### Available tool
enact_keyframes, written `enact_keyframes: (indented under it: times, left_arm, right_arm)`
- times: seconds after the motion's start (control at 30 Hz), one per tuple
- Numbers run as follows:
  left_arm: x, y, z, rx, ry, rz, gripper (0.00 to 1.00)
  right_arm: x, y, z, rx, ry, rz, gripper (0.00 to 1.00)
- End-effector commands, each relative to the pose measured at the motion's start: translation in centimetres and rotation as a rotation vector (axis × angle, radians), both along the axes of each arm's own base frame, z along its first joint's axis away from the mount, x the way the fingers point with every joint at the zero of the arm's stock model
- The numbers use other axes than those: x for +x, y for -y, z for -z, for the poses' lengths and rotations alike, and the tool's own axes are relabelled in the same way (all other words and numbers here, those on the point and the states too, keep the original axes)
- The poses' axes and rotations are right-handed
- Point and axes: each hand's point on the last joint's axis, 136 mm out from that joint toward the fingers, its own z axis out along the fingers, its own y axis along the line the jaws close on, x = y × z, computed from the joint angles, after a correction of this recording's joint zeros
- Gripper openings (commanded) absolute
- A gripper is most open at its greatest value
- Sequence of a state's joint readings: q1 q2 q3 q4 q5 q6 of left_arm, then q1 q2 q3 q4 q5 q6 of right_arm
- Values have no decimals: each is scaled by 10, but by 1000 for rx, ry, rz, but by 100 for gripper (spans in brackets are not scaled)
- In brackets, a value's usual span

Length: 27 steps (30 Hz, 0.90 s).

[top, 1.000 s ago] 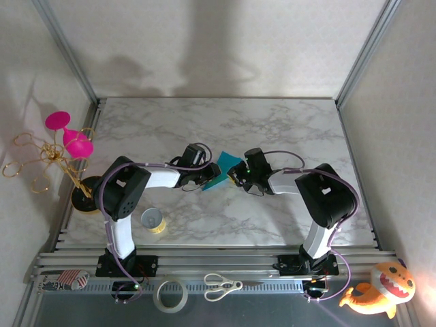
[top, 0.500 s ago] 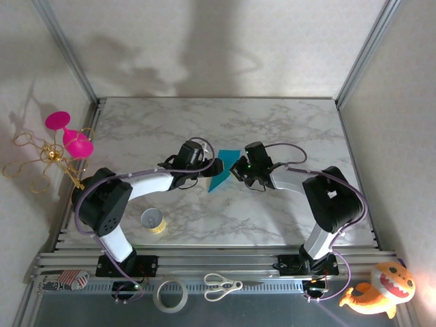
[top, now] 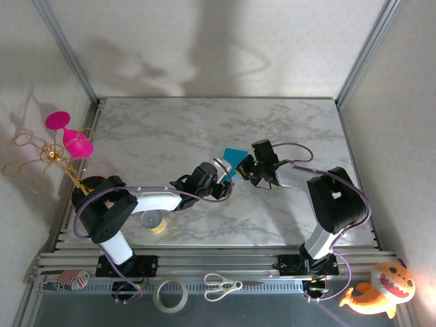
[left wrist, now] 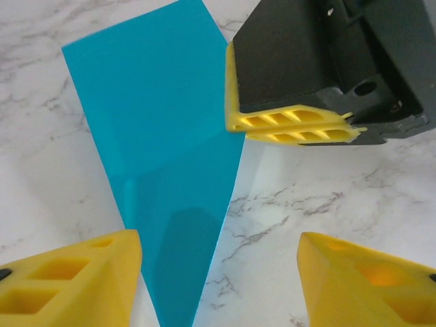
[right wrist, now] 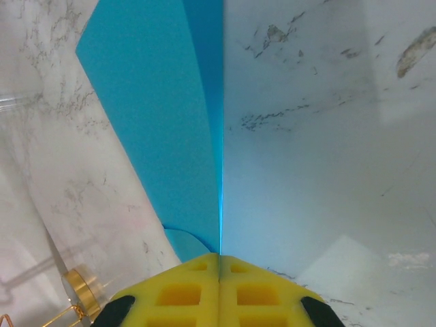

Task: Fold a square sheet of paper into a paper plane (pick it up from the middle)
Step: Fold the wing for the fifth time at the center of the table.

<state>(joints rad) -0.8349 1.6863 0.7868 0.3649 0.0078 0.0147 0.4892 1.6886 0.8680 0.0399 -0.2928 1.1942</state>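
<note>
The teal sheet of paper [top: 234, 157], folded into a narrow pointed wedge [left wrist: 163, 157], is held up on edge over the middle of the marble table [top: 286, 129]. My right gripper [top: 243, 167] is shut on the wedge's edge; its yellow fingers [left wrist: 293, 126] pinch the wedge's right side in the left wrist view. From the right wrist, the shut gripper [right wrist: 219, 257] clamps the fold, and the teal face [right wrist: 150, 122] runs away from it. My left gripper [top: 223, 184] is open just near of the paper. Its tips [left wrist: 218, 248] straddle the pointed end without touching.
A small grey-topped yellow can sits near the left arm's base. Pink glasses on a gold stand [top: 68, 139] are off the table's left edge. Scissors [top: 221, 286], a tape ring [top: 171, 295] and an orange plush toy [top: 379, 289] lie along the front rail.
My left gripper has opened, let go of the paper and swung toward the near right. The right gripper stays shut on the paper and has drifted slightly right.
</note>
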Motion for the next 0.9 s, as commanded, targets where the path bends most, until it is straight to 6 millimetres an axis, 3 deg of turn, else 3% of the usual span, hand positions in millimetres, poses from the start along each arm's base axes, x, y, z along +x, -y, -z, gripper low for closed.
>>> enact_keyframes:
  times: [0.0, 0.87]
  left_arm:
    - [7, 3, 3, 112, 127, 5, 60]
    - [12, 7, 31, 209, 167, -3, 24]
  right_arm:
    - [5, -2, -23, 54, 7, 16, 3]
    - [3, -4, -22, 84, -44, 8, 7]
